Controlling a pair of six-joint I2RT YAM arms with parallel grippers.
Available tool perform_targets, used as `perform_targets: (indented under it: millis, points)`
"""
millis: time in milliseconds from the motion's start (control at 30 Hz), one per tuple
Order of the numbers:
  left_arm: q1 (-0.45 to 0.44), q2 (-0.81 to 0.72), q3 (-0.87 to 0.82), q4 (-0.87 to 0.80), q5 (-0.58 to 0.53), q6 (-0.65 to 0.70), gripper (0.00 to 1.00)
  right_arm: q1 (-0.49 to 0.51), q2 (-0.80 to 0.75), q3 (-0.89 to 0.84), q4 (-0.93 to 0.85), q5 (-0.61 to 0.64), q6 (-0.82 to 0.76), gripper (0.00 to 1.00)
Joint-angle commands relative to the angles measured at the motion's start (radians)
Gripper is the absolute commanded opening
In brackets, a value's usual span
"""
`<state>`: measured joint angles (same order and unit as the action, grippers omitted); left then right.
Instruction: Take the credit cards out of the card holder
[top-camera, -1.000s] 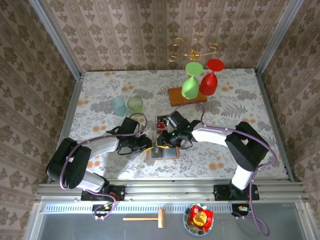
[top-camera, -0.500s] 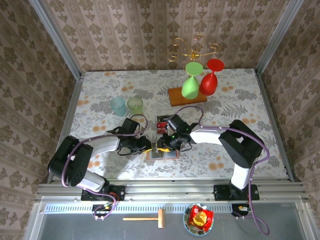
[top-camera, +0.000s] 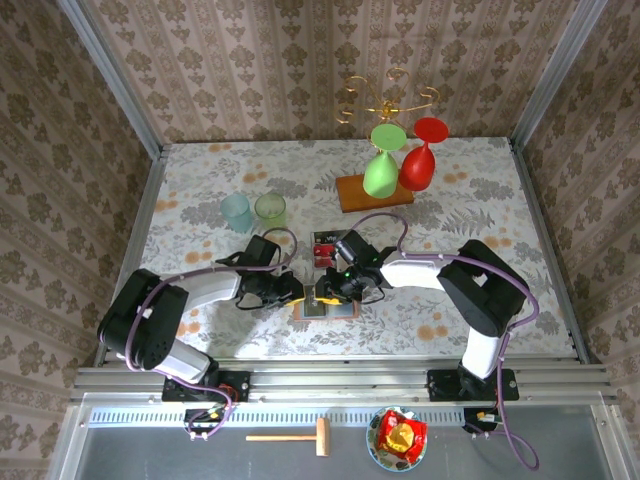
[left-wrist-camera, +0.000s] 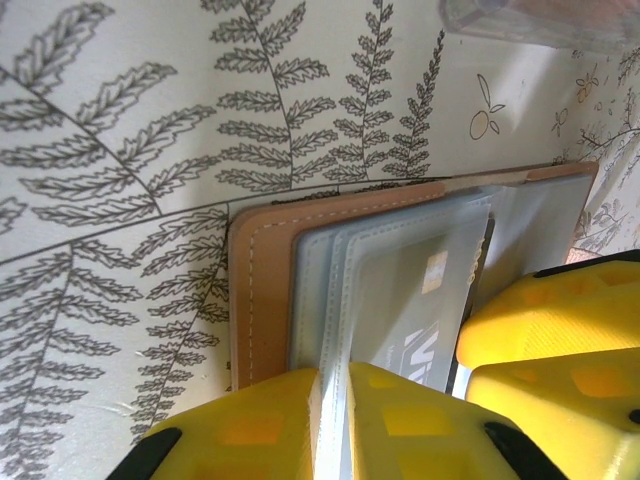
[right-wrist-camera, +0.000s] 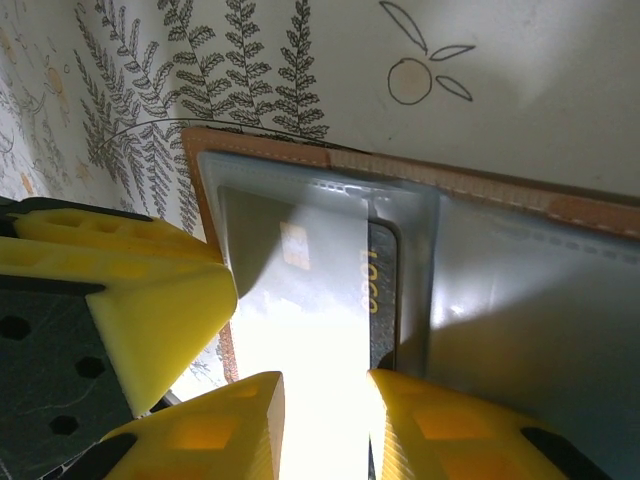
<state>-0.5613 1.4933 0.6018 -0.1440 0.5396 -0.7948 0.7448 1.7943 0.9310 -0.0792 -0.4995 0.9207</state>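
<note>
Top external: the card holder (top-camera: 327, 308) lies open on the worktop (top-camera: 470, 200), near the middle of its near edge, with both claws meeting over it. Left wrist: the left claw (left-wrist-camera: 335, 375) is pinched onto a clear sleeve (left-wrist-camera: 400, 280) of the holder. Right wrist: the right claw (right-wrist-camera: 322, 385) stands slightly parted over the pocket, beside a dark credit card (right-wrist-camera: 383, 300), clamping nothing.

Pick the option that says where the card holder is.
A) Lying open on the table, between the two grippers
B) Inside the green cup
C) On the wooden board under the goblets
A: the card holder lies open on the floral table, its clear sleeves facing up, with the left gripper and the right gripper at it from opposite sides.
</note>
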Motion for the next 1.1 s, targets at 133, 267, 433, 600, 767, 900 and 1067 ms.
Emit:
perform_targets:
  millis: [133,267,433,600,767,900,1067]
  points:
    - [0.014,0.033,0.016,-0.095,-0.043,0.050,0.15,-0.012,-0.045,-0.021,-0.068,0.065,-0.026,0.29]
    - [0.021,0.034,0.033,-0.111,-0.042,0.061,0.15,-0.018,-0.058,-0.018,-0.074,0.070,-0.032,0.29]
    - [0.021,0.009,0.075,-0.143,-0.038,0.072,0.15,-0.024,-0.075,-0.021,-0.052,0.041,-0.021,0.29]
    - [0.011,-0.022,0.110,-0.178,-0.036,0.073,0.16,-0.031,-0.110,-0.038,-0.037,0.042,-0.011,0.29]
    - [-0.035,-0.010,0.138,-0.159,-0.028,0.037,0.15,-0.051,-0.109,-0.055,-0.027,0.030,-0.019,0.28]
    - [-0.066,0.031,0.147,-0.146,-0.023,0.023,0.12,-0.058,-0.085,-0.049,-0.009,0.000,-0.020,0.27]
    - [-0.067,0.063,0.138,-0.155,-0.037,0.034,0.08,-0.059,-0.063,-0.045,0.007,-0.017,-0.024,0.27]
